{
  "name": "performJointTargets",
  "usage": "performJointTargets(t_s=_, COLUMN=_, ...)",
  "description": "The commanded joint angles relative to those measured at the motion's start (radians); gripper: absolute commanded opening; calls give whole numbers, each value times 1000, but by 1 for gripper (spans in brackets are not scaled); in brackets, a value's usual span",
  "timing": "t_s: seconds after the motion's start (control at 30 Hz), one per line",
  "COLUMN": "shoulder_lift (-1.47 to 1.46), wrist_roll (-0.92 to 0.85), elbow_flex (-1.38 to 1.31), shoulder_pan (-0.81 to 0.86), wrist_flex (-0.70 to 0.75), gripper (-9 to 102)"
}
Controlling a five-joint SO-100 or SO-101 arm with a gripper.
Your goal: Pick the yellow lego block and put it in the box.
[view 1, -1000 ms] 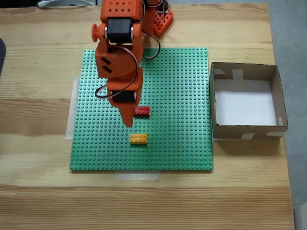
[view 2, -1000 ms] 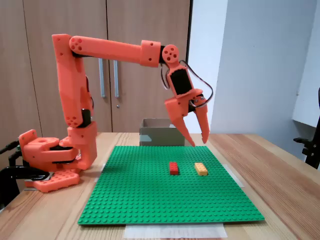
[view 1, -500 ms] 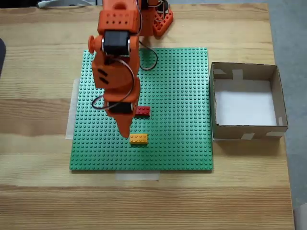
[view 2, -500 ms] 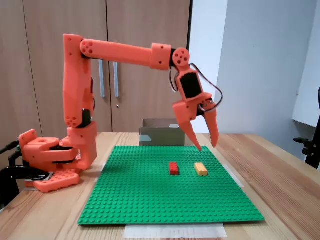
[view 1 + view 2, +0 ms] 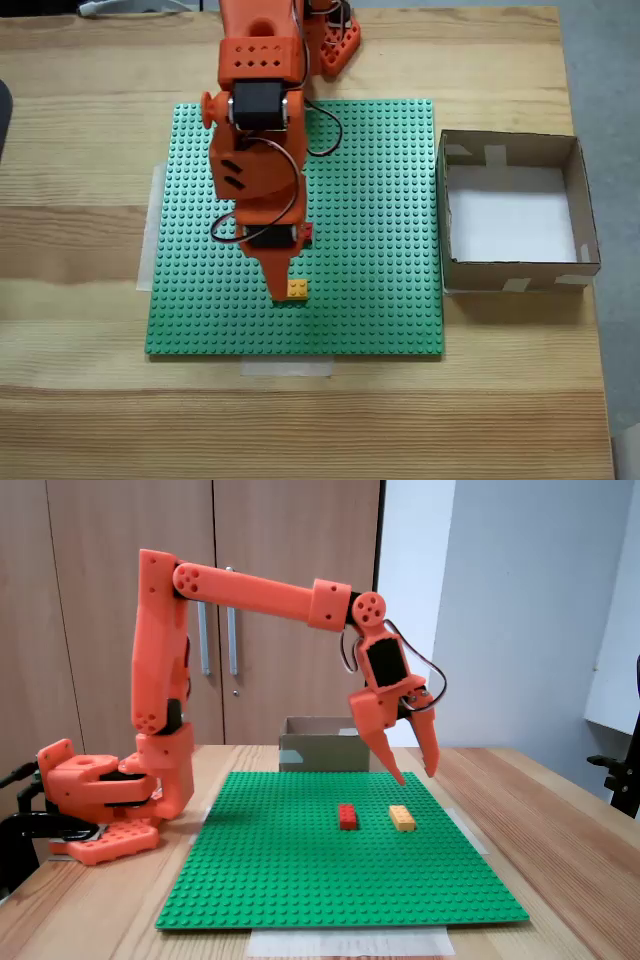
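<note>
Yellow brick (image 5: 401, 818) sits flat on the green baseplate (image 5: 300, 880), just beside the red brick (image 5: 347, 816) on the side away from the arm base, untouched. Box (image 5: 515, 212) is off the plate edge, well apart from the yellow brick, empty.

Gripper (image 5: 416, 774) hangs above the yellow brick, fingers (image 5: 385, 754) spread, holding nothing. In the top-down fixed view one finger tip covers part of the yellow brick (image 5: 297, 290).

Risks, imo:
- red brick so close: a finger could land on it or drag it along w/ the yellow
- if studs are seated in the plate, a straight lift may slip off
- off-centre closing → brick twists out
</note>
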Motion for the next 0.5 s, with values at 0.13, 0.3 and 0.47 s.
performJointTargets(t_s=0.13, shoulder_lift=5, wrist_roll=-9, elbow_flex=15, shoulder_pan=-21, wrist_flex=-58, gripper=17)
performJointTargets(t_s=0.3, shoulder_lift=5, wrist_roll=-17, elbow_flex=28, shoulder_pan=-17, wrist_flex=-66, gripper=18)
performJointTargets(t_s=0.47, shoulder_lift=-3, wrist_roll=-17, elbow_flex=28, shoulder_pan=-12, wrist_flex=-66, gripper=18)
